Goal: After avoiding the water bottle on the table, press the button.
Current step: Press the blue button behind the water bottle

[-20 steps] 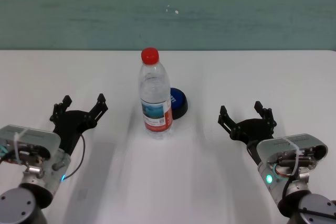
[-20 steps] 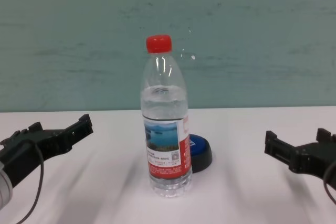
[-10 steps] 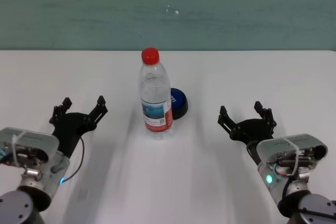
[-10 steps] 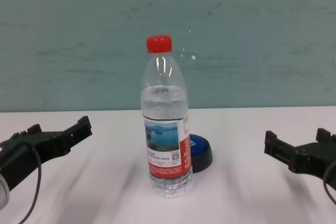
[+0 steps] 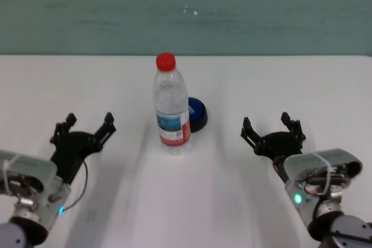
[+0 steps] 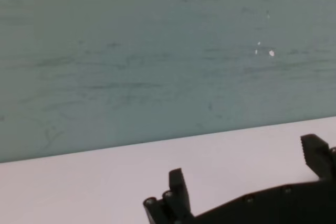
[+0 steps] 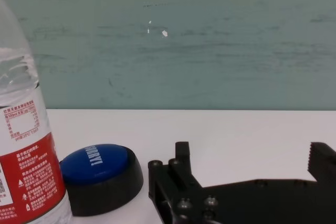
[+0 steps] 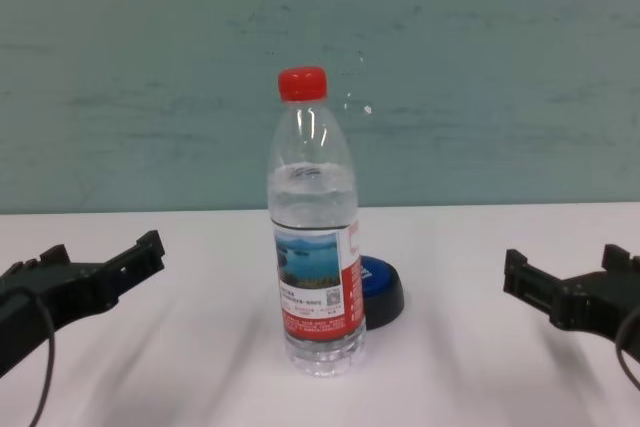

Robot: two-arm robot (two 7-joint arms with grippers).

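Left gripper [image 5: 82, 126]: low at the robot's left, fingers spread apart, holding nothing, pointing forward (a thin cable loops beside the wrist). Right gripper [image 5: 272, 127]: low at the robot's right, fingers likewise spread, holding nothing, pointing forward. Both forearms sit near the body.

Bottle [image 5: 172, 108] is clear plastic with a bright red cap, plus a red-and-white label with a little blue lake photo on it. Button [image 5: 196, 114] has a blue dome with white lettering on a black base. Counter [image 5: 192, 190] is plain white, both grippers are black, and the wall [image 5: 186, 10] is a scuffed, streaky teal.
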